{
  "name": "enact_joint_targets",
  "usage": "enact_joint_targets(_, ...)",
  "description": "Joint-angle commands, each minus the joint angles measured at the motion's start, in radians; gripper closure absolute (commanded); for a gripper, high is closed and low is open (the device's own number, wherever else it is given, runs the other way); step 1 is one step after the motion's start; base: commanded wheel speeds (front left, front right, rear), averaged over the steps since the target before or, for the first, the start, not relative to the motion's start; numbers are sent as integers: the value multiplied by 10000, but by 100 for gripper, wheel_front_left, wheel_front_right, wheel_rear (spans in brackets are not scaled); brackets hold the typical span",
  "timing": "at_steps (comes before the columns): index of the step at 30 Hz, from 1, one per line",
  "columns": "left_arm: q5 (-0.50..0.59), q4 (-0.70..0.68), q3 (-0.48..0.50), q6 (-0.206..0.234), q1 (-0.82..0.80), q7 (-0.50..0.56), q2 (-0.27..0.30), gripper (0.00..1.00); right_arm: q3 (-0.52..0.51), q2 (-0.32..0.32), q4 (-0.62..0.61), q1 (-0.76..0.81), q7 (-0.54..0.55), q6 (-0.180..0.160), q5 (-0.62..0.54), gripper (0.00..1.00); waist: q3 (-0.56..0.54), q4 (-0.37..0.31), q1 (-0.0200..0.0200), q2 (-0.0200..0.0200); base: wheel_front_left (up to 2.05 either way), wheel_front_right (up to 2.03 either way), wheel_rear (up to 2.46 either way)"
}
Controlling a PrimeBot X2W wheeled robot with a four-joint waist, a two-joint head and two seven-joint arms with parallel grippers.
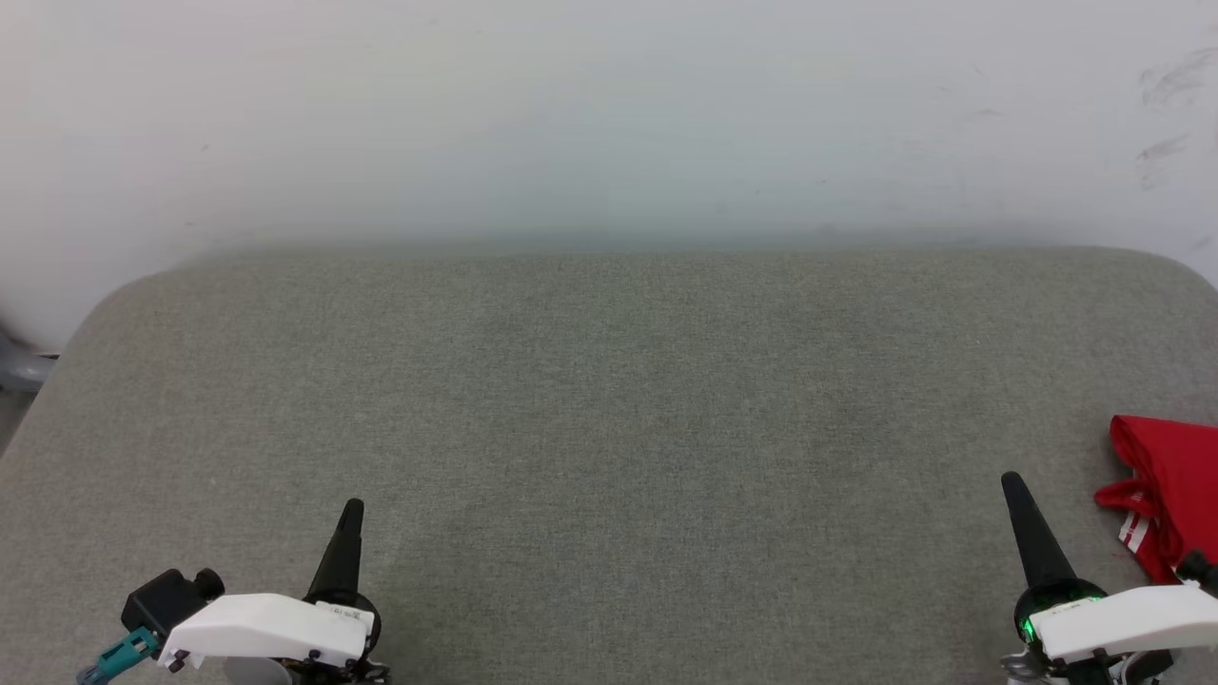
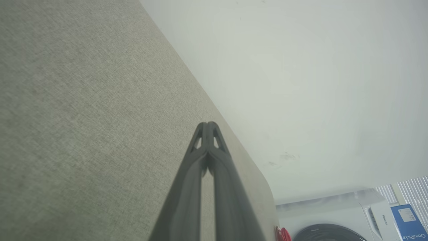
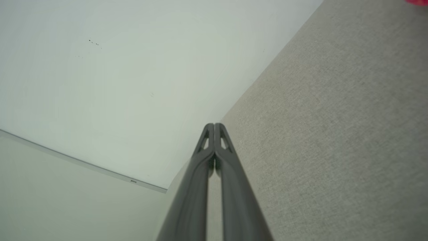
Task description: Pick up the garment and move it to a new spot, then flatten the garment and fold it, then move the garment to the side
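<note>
Garment (image 1: 1168, 480) is lying folded at the worktop's (image 1: 609, 428) right side. Both jaws are resting pinched closed, empty, parked clear of it.

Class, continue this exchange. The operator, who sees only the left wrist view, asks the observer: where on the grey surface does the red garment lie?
Observer: The garment lies folded at the right edge of the grey surface, partly cut off by the head view's border.
Operator: Which gripper is nearer?
Observer: The right gripper, just left of it and apart from it.
Operator: Is that one open?
Observer: No. The right wrist view shows its fingers pressed together with nothing between them.
</note>
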Motion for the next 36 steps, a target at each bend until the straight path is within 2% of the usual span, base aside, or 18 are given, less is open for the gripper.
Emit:
enact_joint_targets(1,-228,-66,78,-75,-274,67,2,100,-16,-6,-35,-320,29,-1,250,100,6,0,0,-1,0,0,0)
enact_joint_targets(36,-3191,97,735,-435,-647,914,-304,100,-47,-6,755,-932,277,-2,3533,100,210,2,-1,-1,0,0,0)
